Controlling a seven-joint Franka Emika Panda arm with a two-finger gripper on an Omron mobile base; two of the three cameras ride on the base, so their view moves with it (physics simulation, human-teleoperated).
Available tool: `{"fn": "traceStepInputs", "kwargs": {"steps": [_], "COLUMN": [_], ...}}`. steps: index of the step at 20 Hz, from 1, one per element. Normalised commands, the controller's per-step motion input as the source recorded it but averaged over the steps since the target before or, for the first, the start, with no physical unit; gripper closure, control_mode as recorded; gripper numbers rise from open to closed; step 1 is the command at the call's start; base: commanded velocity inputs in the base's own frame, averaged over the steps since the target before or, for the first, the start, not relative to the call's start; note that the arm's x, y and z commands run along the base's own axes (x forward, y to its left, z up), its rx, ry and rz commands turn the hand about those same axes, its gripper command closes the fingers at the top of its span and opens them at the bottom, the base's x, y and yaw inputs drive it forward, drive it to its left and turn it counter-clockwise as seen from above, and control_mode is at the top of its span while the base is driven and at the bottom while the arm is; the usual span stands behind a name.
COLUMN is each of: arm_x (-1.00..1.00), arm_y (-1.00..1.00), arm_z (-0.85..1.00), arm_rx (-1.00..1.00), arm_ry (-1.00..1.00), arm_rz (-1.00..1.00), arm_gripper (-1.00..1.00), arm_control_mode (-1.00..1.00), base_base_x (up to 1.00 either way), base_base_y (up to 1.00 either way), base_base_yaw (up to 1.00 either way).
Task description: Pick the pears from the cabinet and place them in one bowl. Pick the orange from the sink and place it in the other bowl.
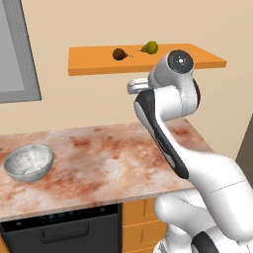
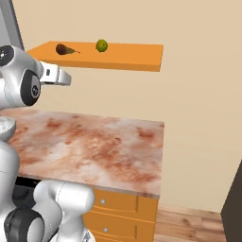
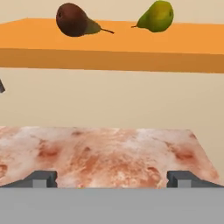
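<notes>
Nothing is placed yet: both pears (image 3: 74,20) lie on the cabinet (image 3: 131,43), the speckled bowl (image 1: 28,162) is bare, and the hand (image 3: 112,178) is released.

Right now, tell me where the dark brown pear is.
The dark brown pear lies on the orange cabinet slab, left of the yellow-green pear, stems facing, above the counter.
</notes>
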Motion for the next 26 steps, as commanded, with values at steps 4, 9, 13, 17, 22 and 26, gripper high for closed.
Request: {"fn": "traceStepInputs", "kwargs": {"steps": [4,9,13,17,22,26], "arm_x": [0.07,0.11,0.10,0.09,0.11,0.15], "arm_y": [0.20,0.15,0.14,0.13,0.05,0.03], "arm_z": [0.31,0.26,0.21,0.22,0.17,0.08], "arm_rx": [0.00,0.00,0.00,0.02,0.04,0.05], "arm_ry": [-0.01,0.00,-0.01,0.00,-0.05,-0.12], "arm_rz": [-0.12,-0.10,-0.06,-0.03,0.00,0.00], "arm_gripper": [-1.00,-1.00,-1.00,-1.00,-1.00,-1.00], "arm_control_mode": [-1.00,-1.00,-1.00,-1.00,-1.00,-1.00], "base_base_x": [0.00,0.00,0.00,0.00,0.00,0.00], "base_base_y": [0.00,0.00,0.00,0.00,0.00,0.00], "base_base_yaw": [0.00,0.00,0.00,0.00,0.00,0.00]}}
